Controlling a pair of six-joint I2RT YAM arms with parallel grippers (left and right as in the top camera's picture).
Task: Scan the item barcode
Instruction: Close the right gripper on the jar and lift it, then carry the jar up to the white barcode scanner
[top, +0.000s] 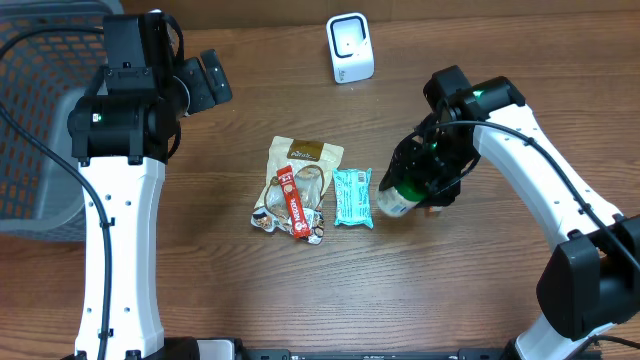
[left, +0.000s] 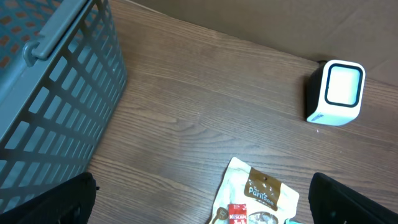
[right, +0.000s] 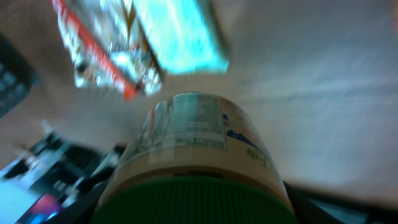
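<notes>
item: jar (top: 396, 199), green lid (right: 193, 200), lying sideways in the right claw (top: 428, 183), just right of the teal packet (top: 352, 197); held well clear of the surface
right claw: partway closed around the jar's lid end, gripping it
left claw (top: 205, 85): spread wide, empty, beside the basket (top: 40, 120)
scanner (top: 350, 48): upright at the far edge, well apart from the jar
step: item in grip, not yet presented
next move: probably carry it to the scanner and turn the label (right: 186, 130) toward its window (left: 343, 86)
overhead only: both arms, the jar-to-scanner gap
right wrist only: label print, blurred; no barcode made out
left wrist only: the window, seen close
</notes>
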